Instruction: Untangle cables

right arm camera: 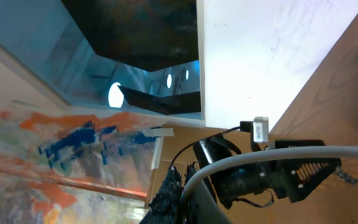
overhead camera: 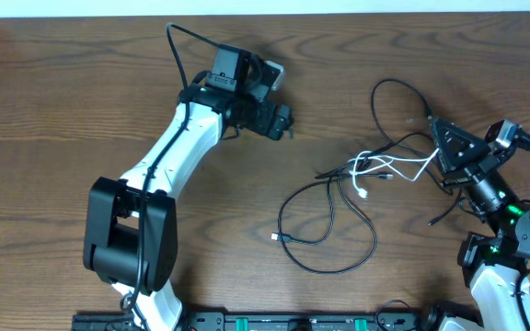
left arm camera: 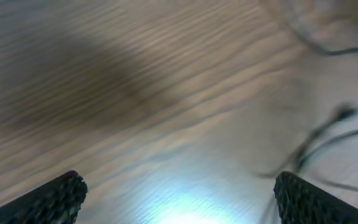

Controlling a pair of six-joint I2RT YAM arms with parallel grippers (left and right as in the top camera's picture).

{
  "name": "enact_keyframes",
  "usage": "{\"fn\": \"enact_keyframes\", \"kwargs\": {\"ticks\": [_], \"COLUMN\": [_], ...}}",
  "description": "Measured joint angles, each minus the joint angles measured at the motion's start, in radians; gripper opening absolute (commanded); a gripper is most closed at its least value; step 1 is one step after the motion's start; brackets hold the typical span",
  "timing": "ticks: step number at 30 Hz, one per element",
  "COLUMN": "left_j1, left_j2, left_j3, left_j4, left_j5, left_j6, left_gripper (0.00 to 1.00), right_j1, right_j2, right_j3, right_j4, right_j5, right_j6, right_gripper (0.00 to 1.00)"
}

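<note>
Right hand (overhead camera: 440,158) closed on the white cable (overhead camera: 403,166) by the right edge of the worktop (overhead camera: 63,92), separation apparently under way; open left hand (overhead camera: 279,122) should next anchor the black cables (overhead camera: 288,199)

My bench (overhead camera: 63,110) reads as a warm mid-brown with long, wavy wood grain running across it. Against it the black cables (overhead camera: 334,272) show as thin dark loops, and one white cable (overhead camera: 368,158) stands out bright on the wood. The left arm (overhead camera: 178,138) is white along its link with black joints. The right arm (overhead camera: 500,198) is black with small green lights on it. On my left wrist feed the left fingers (left arm camera: 55,196) are black with a fine dotted texture. The right wrist feed gives me a wall (right arm camera: 55,149) streaked orange and blue on beige, beside a plain white panel (right arm camera: 260,56).
</note>
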Motion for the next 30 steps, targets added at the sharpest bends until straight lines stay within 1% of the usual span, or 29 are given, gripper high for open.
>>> {"fn": "enact_keyframes", "kwargs": {"ticks": [5, 12, 22, 28, 30], "left_j1": [-0.052, -0.175, -0.295, -0.336, -0.342], "left_j2": [0.0, 0.0, 0.0, 0.0, 0.0], "left_j3": [0.0, 0.0, 0.0, 0.0, 0.0], "left_j4": [0.047, 0.11, 0.132, 0.132, 0.132], "left_j5": [0.11, 0.162, 0.166, 0.162, 0.135], "left_j6": [-0.002, 0.002, 0.005, 0.016, 0.016], "left_gripper": [0.96, 0.96, 0.96, 0.96, 0.97], "right_j1": [0.0, 0.0, 0.0, 0.0, 0.0], "right_j2": [0.0, 0.0, 0.0, 0.0, 0.0], "right_j3": [0.0, 0.0, 0.0, 0.0, 0.0], "right_j4": [-0.02, -0.085, -0.088, -0.088, -0.088], "right_j5": [-0.016, -0.04, -0.068, -0.09, -0.092], "right_j6": [-0.029, -0.068, -0.082, -0.084, -0.084], "right_gripper": [0.01, 0.01, 0.01, 0.01, 0.01]}}
